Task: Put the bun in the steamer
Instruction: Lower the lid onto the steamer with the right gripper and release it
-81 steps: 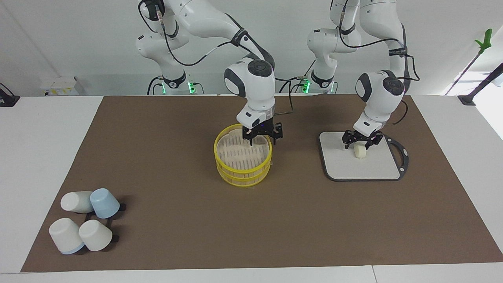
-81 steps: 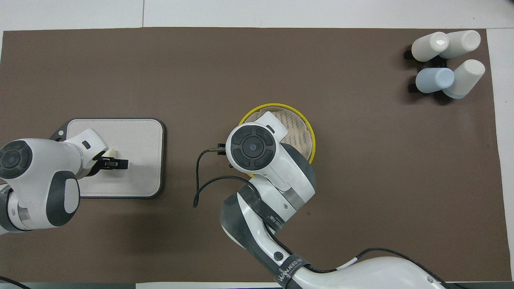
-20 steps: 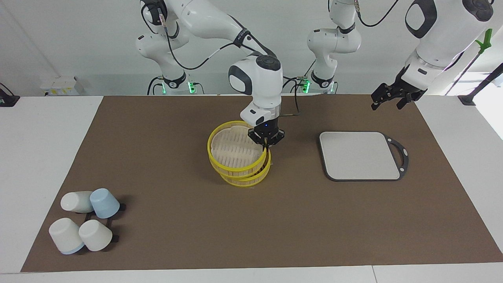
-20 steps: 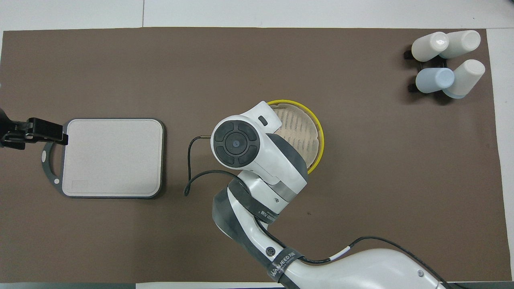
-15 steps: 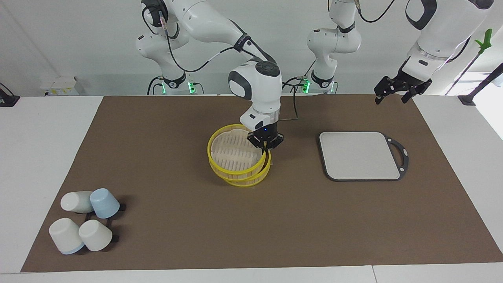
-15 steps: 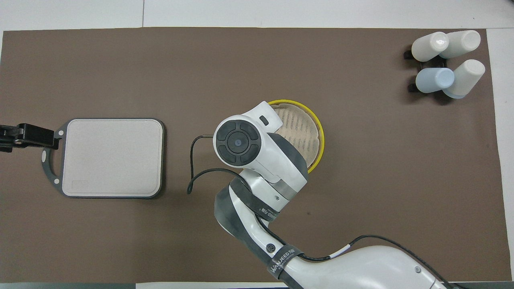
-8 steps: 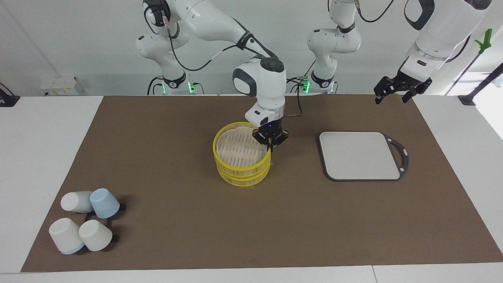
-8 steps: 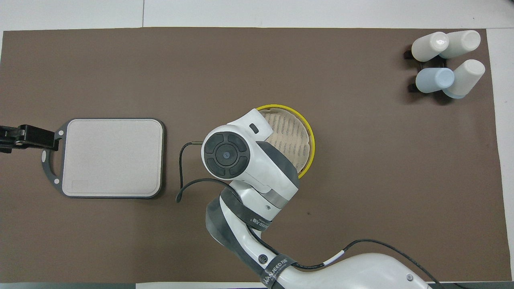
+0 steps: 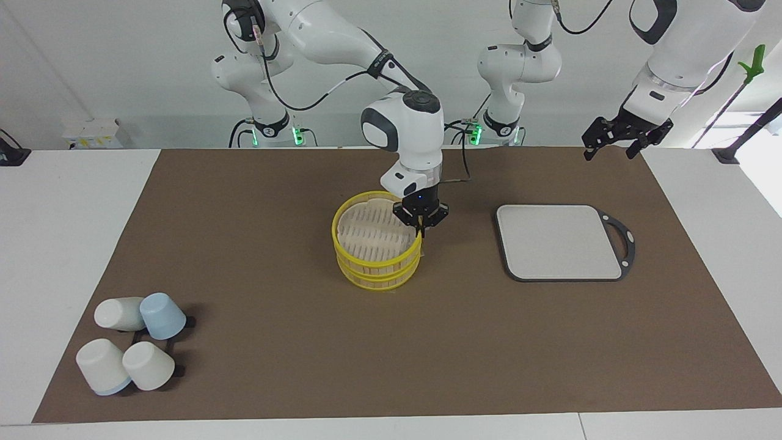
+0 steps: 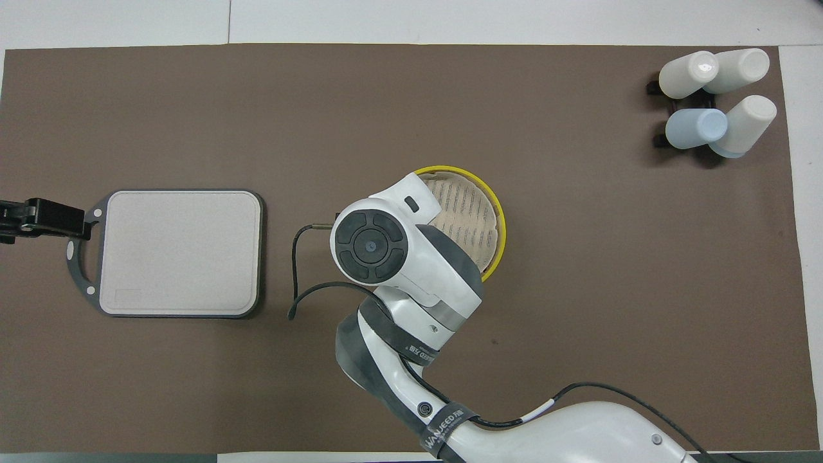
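Right gripper (image 9: 420, 231) clenched on the steamer's (image 9: 374, 256) lid rim at its 3 o'clock edge.
Left gripper (image 9: 611, 146) hangs released above the surface; the bun cannot be seen.

You cannot see the bun in either view; the lid (image 9: 374, 227) on the steamer (image 9: 379, 264) shuts off whatever lies inside; from overhead the right arm's wrist covers the near part of the steamer's rim and hides the right gripper (image 9: 420, 231) entirely; your left gripper (image 10: 38, 217) is cut off by the picture's edge there, only its dark tip showing; both arms' upper links run out of the facing view's top.
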Available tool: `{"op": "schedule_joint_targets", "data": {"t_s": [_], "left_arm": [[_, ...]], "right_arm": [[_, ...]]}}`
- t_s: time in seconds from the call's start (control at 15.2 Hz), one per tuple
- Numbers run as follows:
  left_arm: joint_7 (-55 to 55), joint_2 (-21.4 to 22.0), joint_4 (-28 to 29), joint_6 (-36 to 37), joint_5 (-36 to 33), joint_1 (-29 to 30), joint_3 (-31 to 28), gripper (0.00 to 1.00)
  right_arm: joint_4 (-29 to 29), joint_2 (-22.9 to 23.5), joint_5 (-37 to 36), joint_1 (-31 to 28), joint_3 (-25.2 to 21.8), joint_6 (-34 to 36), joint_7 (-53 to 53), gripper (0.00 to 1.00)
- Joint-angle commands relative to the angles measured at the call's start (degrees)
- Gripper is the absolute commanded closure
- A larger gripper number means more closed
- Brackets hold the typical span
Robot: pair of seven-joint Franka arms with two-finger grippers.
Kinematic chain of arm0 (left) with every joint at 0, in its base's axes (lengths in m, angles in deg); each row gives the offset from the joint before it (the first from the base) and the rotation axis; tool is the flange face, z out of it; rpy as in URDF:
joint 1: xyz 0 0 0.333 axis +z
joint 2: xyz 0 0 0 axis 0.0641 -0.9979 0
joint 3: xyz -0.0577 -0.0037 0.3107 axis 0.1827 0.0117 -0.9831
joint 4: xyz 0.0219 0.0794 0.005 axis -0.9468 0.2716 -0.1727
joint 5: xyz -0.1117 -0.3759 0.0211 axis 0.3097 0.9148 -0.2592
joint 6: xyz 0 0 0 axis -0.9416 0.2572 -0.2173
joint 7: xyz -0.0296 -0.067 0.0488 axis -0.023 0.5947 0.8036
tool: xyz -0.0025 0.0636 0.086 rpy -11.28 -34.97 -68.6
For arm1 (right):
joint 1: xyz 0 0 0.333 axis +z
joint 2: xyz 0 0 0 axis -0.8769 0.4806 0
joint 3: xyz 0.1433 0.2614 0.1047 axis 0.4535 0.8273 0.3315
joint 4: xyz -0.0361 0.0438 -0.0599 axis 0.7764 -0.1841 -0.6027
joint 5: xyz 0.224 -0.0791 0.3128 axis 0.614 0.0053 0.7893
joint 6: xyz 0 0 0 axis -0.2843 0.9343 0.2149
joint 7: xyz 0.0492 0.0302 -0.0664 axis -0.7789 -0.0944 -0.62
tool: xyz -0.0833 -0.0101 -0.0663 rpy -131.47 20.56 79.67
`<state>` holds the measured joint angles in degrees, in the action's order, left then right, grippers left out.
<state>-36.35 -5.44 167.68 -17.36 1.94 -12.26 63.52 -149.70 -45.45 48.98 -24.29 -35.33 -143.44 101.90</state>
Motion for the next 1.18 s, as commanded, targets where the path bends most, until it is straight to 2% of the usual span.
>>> {"op": "schedule_joint_targets", "data": {"t_s": [0.0, 0.26, 0.33, 0.39, 0.46, 0.59, 0.72, 1.12], "left_arm": [[0.64, -0.10, -1.03, 0.81, -1.17, 0.06, 0.16, 0.00], [0.72, -0.01, -1.03, 0.63, -1.08, 0.41, 0.16, 0.00], [0.72, -0.01, -1.03, 0.72, -1.08, 0.41, 0.16, 0.00], [0.64, -0.01, -1.03, 0.63, -1.00, 0.41, 0.16, 0.00], [0.64, -0.01, -1.03, 0.63, -0.91, 0.41, 0.16, 0.00], [0.64, 0.07, -0.85, 0.63, -0.91, 0.41, 0.16, 0.00], [0.64, 0.07, -1.03, 0.46, -0.82, 0.41, 0.16, 0.00], [0.64, 0.07, -0.94, 0.37, -0.73, 0.32, 0.16, 0.00]], "right_arm": [[-1.97, -1.37, -0.48, -0.42, 0.37, -1.33, 0.55, 1.00], [-2.24, -1.46, -0.39, -0.59, 0.37, -1.24, 0.46, 1.00], [-2.41, -1.55, -0.39, -0.59, 0.37, -1.24, 0.37, 0.80], [-2.41, -1.55, -0.48, -0.68, 0.37, -0.80, 0.37, 0.25], [-2.32, -1.64, -0.48, -0.68, 0.37, -0.36, -0.06, 0.00], [-0.93, -1.64, -0.48, -0.51, 0.37, 1.39, -0.42, 0.00], [3.55, -1.72, -0.66, -1.12, 0.20, 6.73, -1.38, 0.00], [3.30, -11.82, -0.31, -14.10, 0.20, 18.87, -28.14, 0.00]]}}
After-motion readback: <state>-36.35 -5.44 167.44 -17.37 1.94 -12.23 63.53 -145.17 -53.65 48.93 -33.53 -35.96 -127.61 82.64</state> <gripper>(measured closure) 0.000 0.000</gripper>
